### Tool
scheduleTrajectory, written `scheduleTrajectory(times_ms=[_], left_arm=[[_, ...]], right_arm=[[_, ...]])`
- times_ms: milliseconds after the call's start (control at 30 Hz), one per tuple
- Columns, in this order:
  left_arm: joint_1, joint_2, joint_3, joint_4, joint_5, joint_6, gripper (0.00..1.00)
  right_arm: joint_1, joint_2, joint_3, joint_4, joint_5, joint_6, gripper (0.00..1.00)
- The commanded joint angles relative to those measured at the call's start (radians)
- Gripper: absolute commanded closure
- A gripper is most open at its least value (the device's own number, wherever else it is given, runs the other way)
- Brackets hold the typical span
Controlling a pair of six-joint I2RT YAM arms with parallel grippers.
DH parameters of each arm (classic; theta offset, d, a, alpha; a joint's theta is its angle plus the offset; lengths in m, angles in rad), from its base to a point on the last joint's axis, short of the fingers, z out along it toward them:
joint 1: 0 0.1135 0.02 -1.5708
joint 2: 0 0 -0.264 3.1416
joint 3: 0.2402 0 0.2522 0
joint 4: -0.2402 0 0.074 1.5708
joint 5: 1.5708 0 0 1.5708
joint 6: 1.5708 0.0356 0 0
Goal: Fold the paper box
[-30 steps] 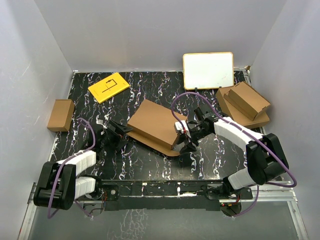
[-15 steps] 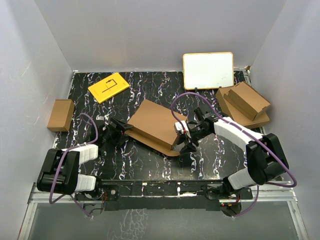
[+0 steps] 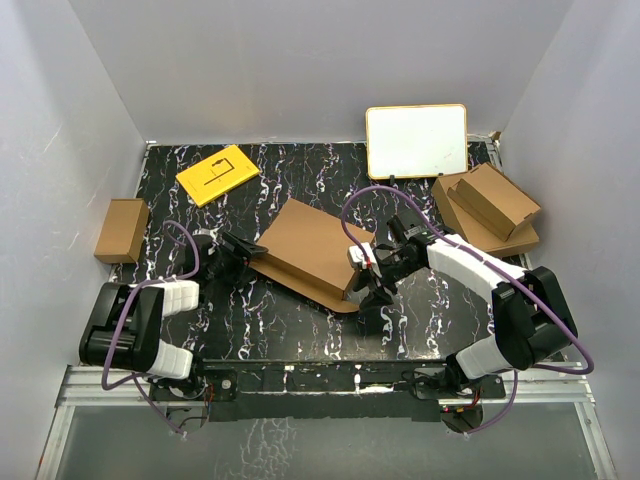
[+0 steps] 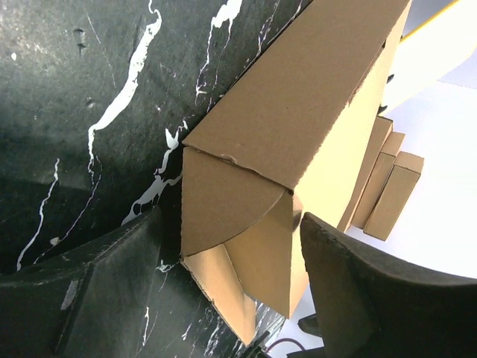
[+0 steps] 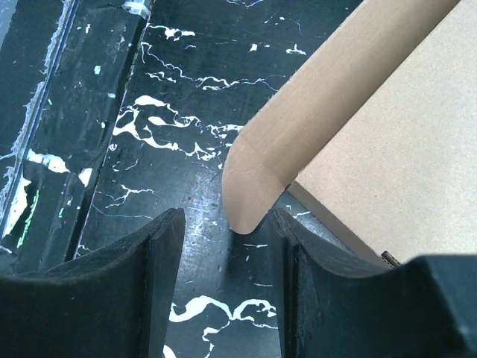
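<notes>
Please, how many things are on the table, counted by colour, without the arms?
Brown: 4 (paper box, small box, top box on flat box)
Yellow: 1 (card)
White: 1 (board)
Total: 6

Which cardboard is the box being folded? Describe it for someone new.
On the black marbled table, look dead centre. The paper box is the big brown cardboard piece there, tilted and half-folded, unlike the small closed box by the left wall or the cardboard stack far right.

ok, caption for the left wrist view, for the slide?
Left gripper straddles the paper box's flapped end, jaws apart, over the black marbled table.
</notes>
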Motion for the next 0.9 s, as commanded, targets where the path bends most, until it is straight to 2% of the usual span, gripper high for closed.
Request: scheduleTrajectory(times_ms=[0,300,367,867], left_arm=[[-0.005,0.012,0.036,-0.005,-0.012,0.014,0.31],[-0.005,0.017,0.062,-0.066,-0.018,0.024,0.34],[-0.004,0.016,0.067,-0.078,-0.017,0.029,0.38],[-0.004,0.016,0.087,-0.122,-0.019,0.039,0.43]], right_arm=[[0.008,-0.013,-0.005,0.019,-0.051,-0.043,0.48],[0.012,-0.01,-0.004,0.018,-0.047,-0.044,0.48],[0.013,-0.01,-0.004,0.018,-0.046,-0.044,0.48],[0.015,-0.013,-0.003,0.015,-0.044,-0.045,0.48]])
